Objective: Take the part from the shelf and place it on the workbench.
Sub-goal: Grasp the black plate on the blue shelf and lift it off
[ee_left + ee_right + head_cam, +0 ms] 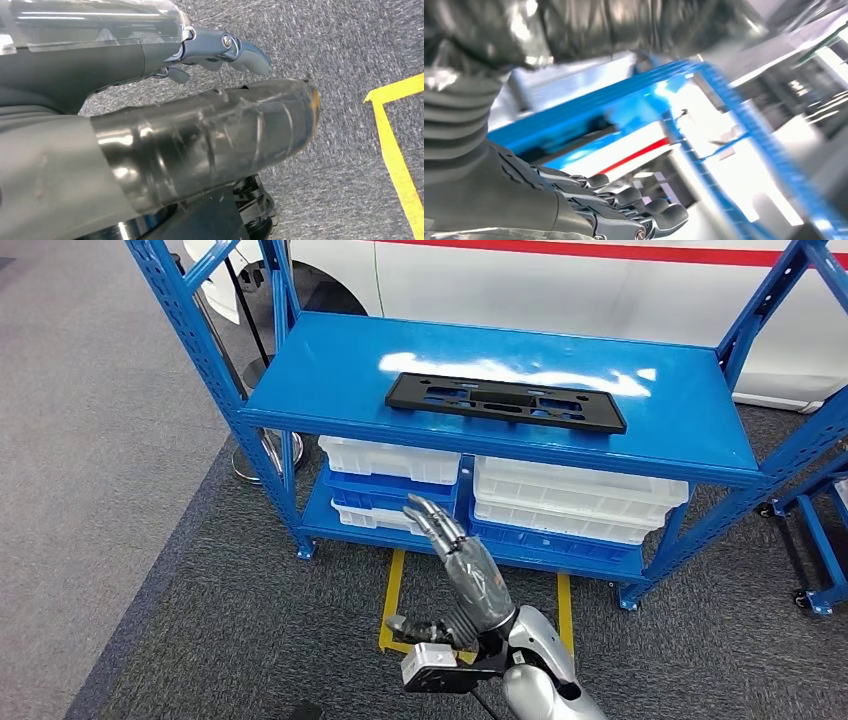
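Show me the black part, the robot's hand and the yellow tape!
black part [505, 401], head view, its middle.
right hand [468, 575], head view, its palm.
yellow tape [395, 155], left wrist view, the long strip.

The right hand [462, 570] is raised in front of the body on its silver arm, fingers [432, 517] stretched forward and apart, thumb out to the side, holding nothing. The left hand [200, 135] hangs low (thumb and fingers loosely extended), also holding nothing.
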Tool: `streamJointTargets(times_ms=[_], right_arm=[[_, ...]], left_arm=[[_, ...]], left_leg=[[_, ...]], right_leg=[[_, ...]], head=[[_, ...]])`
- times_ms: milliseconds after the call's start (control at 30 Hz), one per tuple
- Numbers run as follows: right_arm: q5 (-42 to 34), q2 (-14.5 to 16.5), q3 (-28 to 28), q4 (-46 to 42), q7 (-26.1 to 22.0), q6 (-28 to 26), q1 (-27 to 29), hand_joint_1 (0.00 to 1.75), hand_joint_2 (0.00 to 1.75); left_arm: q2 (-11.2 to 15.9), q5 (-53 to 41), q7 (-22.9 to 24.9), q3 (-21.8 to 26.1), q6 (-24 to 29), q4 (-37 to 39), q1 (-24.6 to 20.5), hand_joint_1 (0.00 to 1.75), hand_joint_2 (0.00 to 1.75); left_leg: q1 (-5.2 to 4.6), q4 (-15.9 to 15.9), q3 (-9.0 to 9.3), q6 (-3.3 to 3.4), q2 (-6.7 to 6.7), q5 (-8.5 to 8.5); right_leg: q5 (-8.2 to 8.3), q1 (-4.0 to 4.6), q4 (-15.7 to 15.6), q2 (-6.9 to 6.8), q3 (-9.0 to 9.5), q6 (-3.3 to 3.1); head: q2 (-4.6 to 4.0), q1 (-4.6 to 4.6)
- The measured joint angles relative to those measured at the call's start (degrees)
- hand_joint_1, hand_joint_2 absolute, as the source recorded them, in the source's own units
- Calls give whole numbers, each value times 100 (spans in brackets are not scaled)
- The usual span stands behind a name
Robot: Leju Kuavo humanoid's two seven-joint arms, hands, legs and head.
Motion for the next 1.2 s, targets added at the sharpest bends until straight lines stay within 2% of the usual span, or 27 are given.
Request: streamJointTargets(times_ms=[133,300,467,533,600,633,700,733,767,800,867,900,933,1033,1100,1133,1200], right_arm=[[-187,-57,361,-176,-7,131,-116,0,175],[-308,-99,526,-290,-17,121,-156,0,175],[-458,-103,563,-333,108,148,-156,0,175],[-582,-111,565,-332,235,228,-159,0,87],[-758,-133,559,-331,364,337,-166,0,0],[-886,-152,547,-326,431,414,-164,0,0],[-1167,-204,498,-305,542,583,-148,0,0],[-1290,-241,466,-289,585,655,-137,0,0],[-1373,-278,433,-274,615,699,-130,0,0],[-1420,-313,396,-263,637,721,-128,0,0],[-1439,-366,331,-260,642,725,-134,0,87],[-1430,-385,303,-271,634,718,-139,0,131],[-1412,-404,280,-286,626,705,-140,0,175],[-1286,-448,217,-332,621,598,-132,0,175],[-1123,-457,188,-368,628,461,-136,0,175],[-1035,-457,181,-393,631,385,-138,0,175],[-879,-458,177,-431,632,252,-137,0,175]], left_arm=[[-8,7,21,-36,2,11,-11,0,0],[-9,21,27,-39,15,25,-12,0,0],[-9,90,17,-39,45,47,-10,0,0],[-11,123,-4,-39,64,49,-8,0,0],[-19,155,-26,-38,83,50,-6,0,0],[-23,175,-35,-38,91,50,-2,0,0],[-27,221,-52,-37,99,50,13,0,0],[-28,242,-62,-37,100,50,25,0,0],[-29,260,-73,-36,101,51,38,0,0],[-29,280,-85,-35,101,51,49,0,0],[-30,302,-108,-33,102,51,65,0,0],[-30,310,-116,-32,104,53,69,0,0],[-31,313,-122,-32,107,55,71,0,0],[-31,322,-130,-31,113,61,82,0,0],[-31,326,-132,-31,114,63,82,0,0],[-31,327,-133,-31,115,64,81,0,0],[-31,328,-134,-31,118,65,85,0,0]], left_leg=[[-3,9,-3,1,-1,-1],[-10,34,-17,14,-1,-9],[-24,77,-51,75,-1,-19],[-14,8,-36,139,8,32],[19,-121,5,216,30,113],[35,-163,18,243,43,142],[30,-175,11,259,52,151],[31,-169,8,255,52,146],[36,-158,9,246,50,136],[48,-138,14,226,47,116],[71,-74,20,155,39,49],[68,-25,9,108,36,11],[60,7,-6,62,36,-13],[56,7,-26,-44,46,-31],[64,164,-91,-78,46,-155],[62,414,-209,-82,43,-298],[48,1178,-585,-73,39,-633]], right_leg=[[3,-6,-4,0,0,4],[9,-16,-5,-1,-2,15],[34,-32,-24,-1,-6,68],[48,-35,-52,-4,6,114],[-73,-24,116,-19,-79,146],[-218,-24,380,-27,-212,156],[-518,-34,1096,-31,-596,185],[-568,-47,1360,-32,-748,203],[-505,-64,1430,-33,-811,220],[-326,-85,1267,-37,-763,237],[78,-118,592,-54,-479,269],[185,-116,297,-58,-358,257],[207,-108,149,-59,-306,228],[169,-79,98,-36,-322,84],[170,-85,75,-35,-304,8],[168,-85,68,-39,-293,-22],[155,-54,67,-46,-285,-66]], head=[[0,0],[0,0],[0,0],[0,-1],[0,2],[0,3],[0,3],[0,4],[0,3],[0,3],[0,5],[0,6],[0,4],[0,-4],[0,-8],[0,-12],[0,-16]])
